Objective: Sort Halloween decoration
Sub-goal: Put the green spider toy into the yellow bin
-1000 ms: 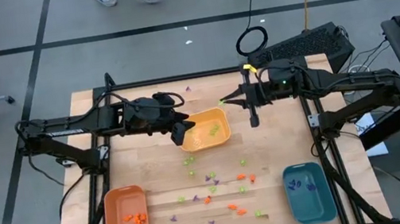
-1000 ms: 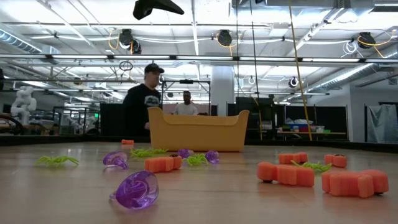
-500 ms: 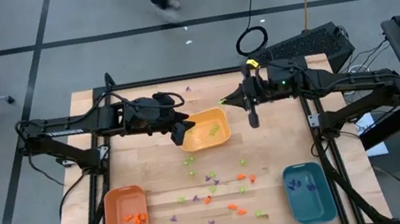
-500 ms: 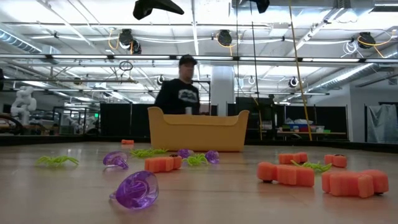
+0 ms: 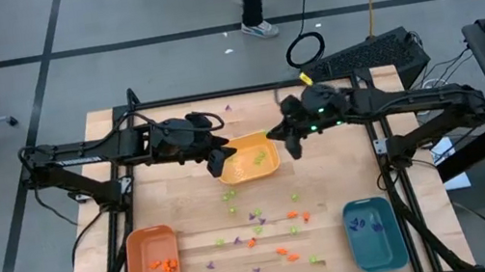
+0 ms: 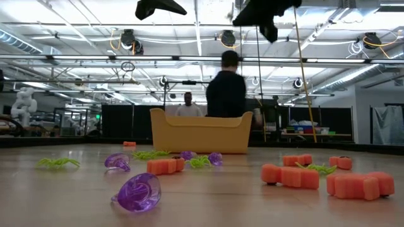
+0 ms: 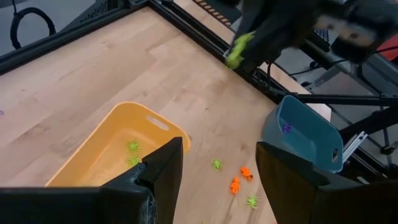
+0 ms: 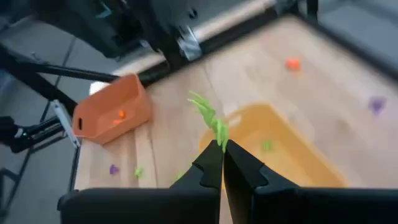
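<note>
Three trays frame the job on the wooden table (image 5: 165, 202): the yellow tray (image 5: 248, 158) at the far middle between the two arms, the orange tray (image 5: 151, 263) at the near left corner, the teal tray (image 5: 374, 232) at the near right. Largest risk first: the two arms crowd the same tray. The left gripper (image 5: 216, 162) hangs at the yellow tray's left edge with its fingers spread and nothing between them, while the right gripper (image 5: 288, 142) sits at the tray's right edge; any swing inward by either one could bring the arms together or knock the tray askew.

Next, the tray itself looks light and is not held down, so a low pass by the right gripper might clip its rim and shove it, scattering what already lies inside.

Smallest, the piece being carried. The right gripper's fingers are pressed together on a light green decoration (image 8: 209, 121), pinching it by one end so that most of it sticks out beyond the tips, above the yellow tray's near edge in the right wrist view. Such a thin, springy grip could let it slip early and drop on bare wood, or cling to a finger at release. More small pieces (image 5: 267, 230), orange, green and purple, lie loose on the table between the trays, still unsorted.
</note>
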You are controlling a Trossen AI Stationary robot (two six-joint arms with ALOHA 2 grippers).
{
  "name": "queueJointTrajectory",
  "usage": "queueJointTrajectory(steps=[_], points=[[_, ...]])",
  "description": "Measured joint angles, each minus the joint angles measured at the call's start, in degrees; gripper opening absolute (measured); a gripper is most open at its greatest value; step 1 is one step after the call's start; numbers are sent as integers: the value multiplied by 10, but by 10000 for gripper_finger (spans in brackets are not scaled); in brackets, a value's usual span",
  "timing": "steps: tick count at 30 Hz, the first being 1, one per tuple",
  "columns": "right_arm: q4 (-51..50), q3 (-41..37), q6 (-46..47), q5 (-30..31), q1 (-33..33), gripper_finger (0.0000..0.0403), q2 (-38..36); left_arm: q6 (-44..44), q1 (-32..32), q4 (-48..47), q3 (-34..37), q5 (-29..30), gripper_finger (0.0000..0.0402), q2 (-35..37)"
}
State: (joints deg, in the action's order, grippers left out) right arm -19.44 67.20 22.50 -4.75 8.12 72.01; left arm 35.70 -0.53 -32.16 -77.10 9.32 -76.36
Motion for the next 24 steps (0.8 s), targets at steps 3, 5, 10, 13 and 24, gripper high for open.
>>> queueJointTrajectory(steps=[3,5,10,13,24], points=[[-1,0,29,-13,0,0,40,-2,0,-2,0,2,208,0],[-1,0,22,-15,0,0,68,-2,0,-3,0,2,208,0],[-2,0,3,-10,4,0,139,-1,0,-3,0,6,208,0],[-3,0,2,-10,9,0,178,-1,0,-3,0,16,208,0],[-1,0,2,24,16,12,254,-1,0,-5,0,21,208,0]])
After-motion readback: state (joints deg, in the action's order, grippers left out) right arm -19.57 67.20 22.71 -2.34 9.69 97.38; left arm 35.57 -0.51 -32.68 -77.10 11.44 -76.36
